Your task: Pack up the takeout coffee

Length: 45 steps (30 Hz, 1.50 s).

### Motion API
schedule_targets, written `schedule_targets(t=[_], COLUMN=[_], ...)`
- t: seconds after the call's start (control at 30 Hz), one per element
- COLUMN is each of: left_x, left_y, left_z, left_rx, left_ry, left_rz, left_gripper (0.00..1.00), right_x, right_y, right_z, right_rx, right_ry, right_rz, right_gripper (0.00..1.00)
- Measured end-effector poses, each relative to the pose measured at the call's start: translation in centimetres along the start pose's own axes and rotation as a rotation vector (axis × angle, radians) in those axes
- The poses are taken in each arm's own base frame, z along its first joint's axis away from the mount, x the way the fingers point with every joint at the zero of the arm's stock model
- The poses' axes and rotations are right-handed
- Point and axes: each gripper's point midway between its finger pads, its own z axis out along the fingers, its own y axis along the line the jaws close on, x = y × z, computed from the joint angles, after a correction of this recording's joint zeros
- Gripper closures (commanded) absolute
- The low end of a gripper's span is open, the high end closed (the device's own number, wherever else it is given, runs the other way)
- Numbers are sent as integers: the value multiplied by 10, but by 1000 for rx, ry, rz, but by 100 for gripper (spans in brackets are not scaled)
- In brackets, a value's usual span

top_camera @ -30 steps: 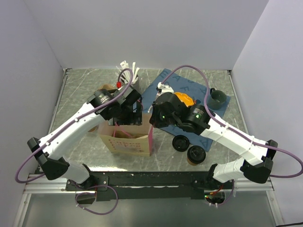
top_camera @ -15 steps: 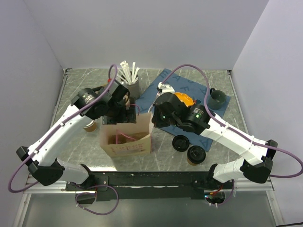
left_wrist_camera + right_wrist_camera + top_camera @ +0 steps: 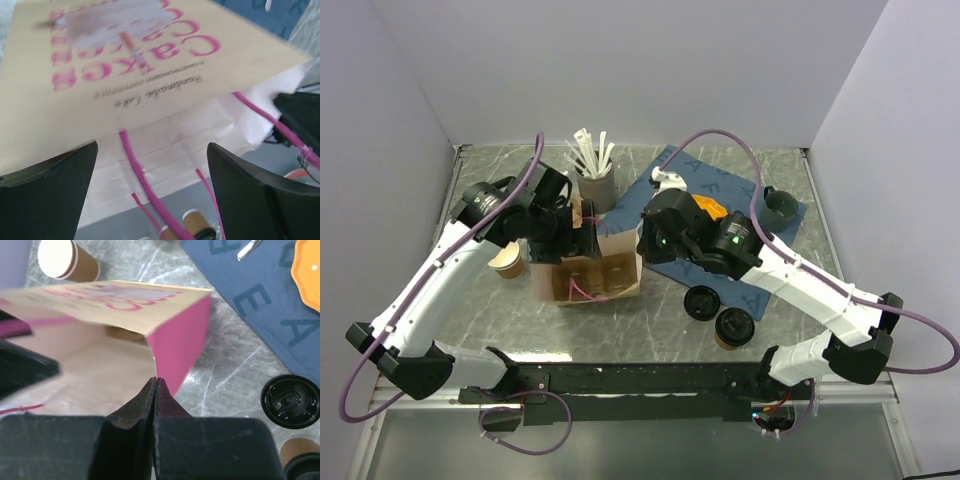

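The takeout coffee (image 3: 733, 328), a kraft cup with a black sip lid, stands near the front right of the table; its edge shows in the right wrist view (image 3: 301, 465). A kraft paper bag (image 3: 588, 272) with pink sides and pink lettering lies tilted, its mouth open. My right gripper (image 3: 642, 247) is shut on the bag's pink side edge (image 3: 177, 342), its jaws pressed together (image 3: 156, 381). My left gripper (image 3: 582, 236) is open at the bag's back rim; in the left wrist view (image 3: 152, 192) the bag (image 3: 125, 65) and its pink handles fill the space ahead of the spread fingers.
A separate flat black lid (image 3: 701, 302) lies beside the coffee. A lidless paper cup (image 3: 508, 260) stands left of the bag. A grey holder of white utensils (image 3: 597, 185) stands at the back. A blue mat (image 3: 735, 185) carries an orange plate (image 3: 710, 207) and a dark cup (image 3: 780, 207).
My left arm has risen a little and turned. The bag has tipped from upright to leaning, its mouth pulled wider and shifted back. My right gripper has kept its hold on the pink edge.
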Motion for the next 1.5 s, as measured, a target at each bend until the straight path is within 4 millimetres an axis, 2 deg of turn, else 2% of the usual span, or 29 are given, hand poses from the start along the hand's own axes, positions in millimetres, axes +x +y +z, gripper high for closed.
schedule_targets(t=[0.2,0.33,0.43,0.47,0.5,0.63,0.73,0.77,0.9,1.0,1.1,1.2,1.37,1.5], left_x=[12,15,16,17,19,24,26,27,28,29,29,30,31,31], left_y=[-3,-5,-6,-6,-6,-5,-4,-4,-3,-3,-3,-3,-3,-3], left_z=[4,3,3,3,4,7,8,9,9,9,9,9,8,8], left_rx=[36,58,66,71,74,78,80,80,80,85,87,88,93,93], left_ry=[61,76,82,89,96,122,133,136,141,143,145,146,147,147], left_rz=[41,65,81,86,89,104,109,112,120,125,127,127,126,126], left_gripper=[3,3,3,3,3,3,3,3,3,3,3,3,3,3], right_x=[-20,-16,-9,-7,-6,-4,-12,-15,-18,-35,-53,-58,-45,-40], right_y=[13,15,14,14,15,11,14,17,15,18,29,41,61,69], right_z=[-16,-27,-31,-31,-31,-34,-39,-41,-57,-68,-72,-67,-43,-32], right_rx=[-20,-42,-49,-51,-52,-52,-106,-138,-259,-341,-425,-500,-616,-660], right_ry=[-10,11,38,47,53,62,15,-11,-132,-241,-327,-351,-299,-285], right_rz=[19,57,78,82,81,26,-77,-110,-294,-420,-531,-614,-711,-752], right_gripper=[96,88,74,65,61,56,53,50,51,50,47,46,46,53])
